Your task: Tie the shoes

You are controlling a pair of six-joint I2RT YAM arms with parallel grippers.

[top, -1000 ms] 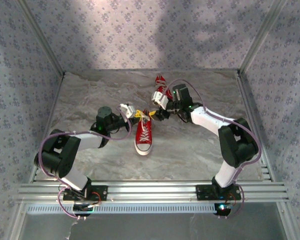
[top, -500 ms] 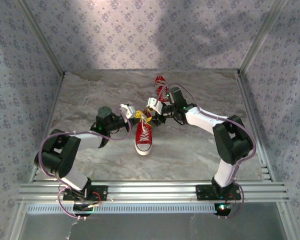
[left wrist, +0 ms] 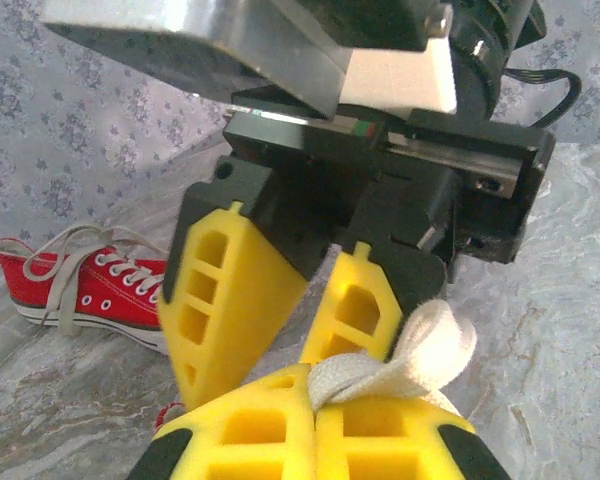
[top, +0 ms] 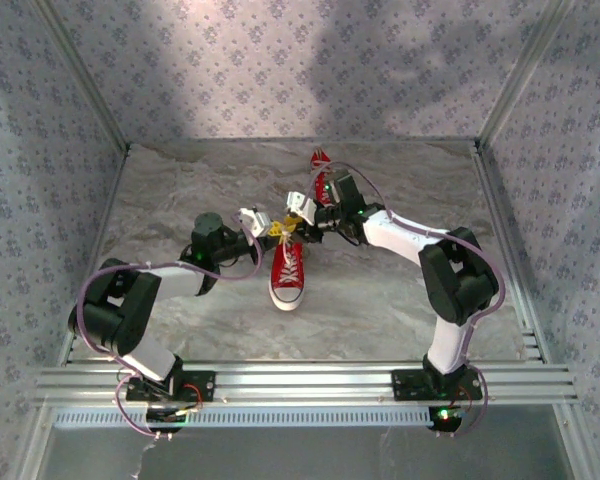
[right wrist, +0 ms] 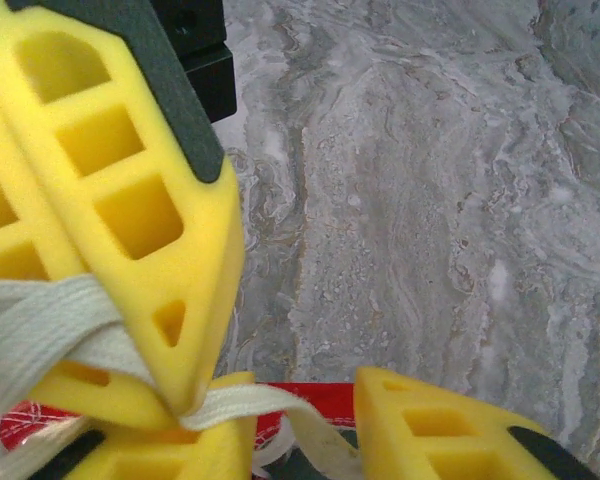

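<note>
In the top view, the left arm (top: 170,275) and right arm (top: 410,235) reach from the bottom corners toward frame centre. Their elbows bend outward and the claws meet tip to tip. The left claw (left wrist: 313,385) is pinched tight on a white lace (left wrist: 430,345). The right claw (right wrist: 300,390) has its fingers (right wrist: 430,430) apart, straddling that lace.

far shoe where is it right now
In the top view the far shoe sits toward the back of the table, slightly right of centre, just behind the right gripper and beyond the near shoe.
</note>
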